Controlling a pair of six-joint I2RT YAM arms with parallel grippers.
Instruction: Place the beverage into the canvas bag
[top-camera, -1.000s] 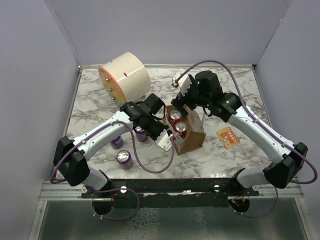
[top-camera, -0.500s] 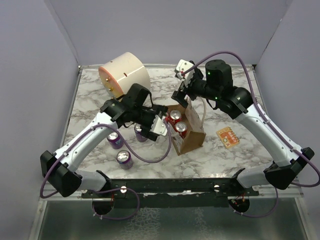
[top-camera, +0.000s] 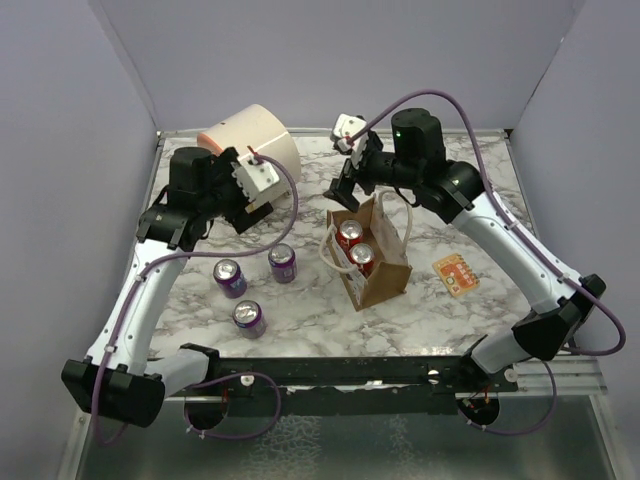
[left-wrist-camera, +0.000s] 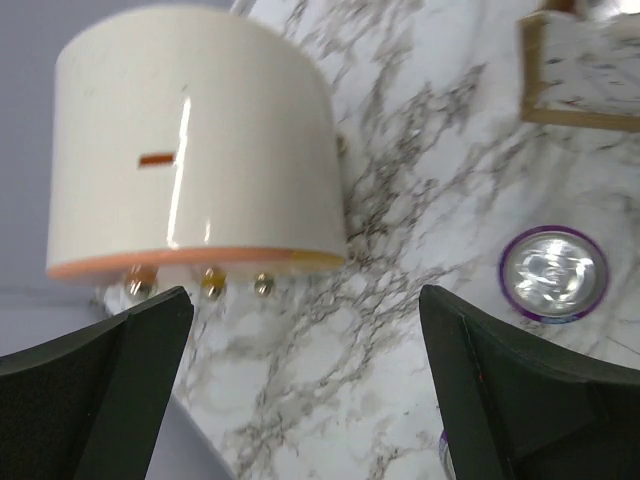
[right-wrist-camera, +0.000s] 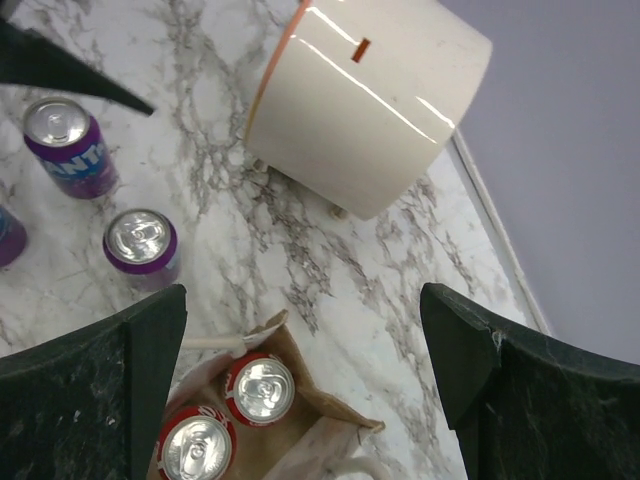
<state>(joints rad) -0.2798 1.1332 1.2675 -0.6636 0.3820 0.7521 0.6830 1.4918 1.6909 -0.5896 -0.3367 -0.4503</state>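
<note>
Looks like it's between cans: two red cans (top-camera: 350, 232) sit inside the canvas bag (top-camera: 385, 282), and three purple cans (top-camera: 282, 262) stand on the marble table (top-camera: 480, 190) just left of it. The left gripper (left-wrist-camera: 305, 300) and right gripper (right-wrist-camera: 300, 295) both hang spread wide, empty. Next, I'd guess, the right one drops over a purple can and squeezes.

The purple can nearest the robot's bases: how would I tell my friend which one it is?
Find the brown canvas bag holding two red cans. Three purple cans stand to its left. The nearest purple can stands alone, closest to the robot's bases, in front of the other two.
</note>
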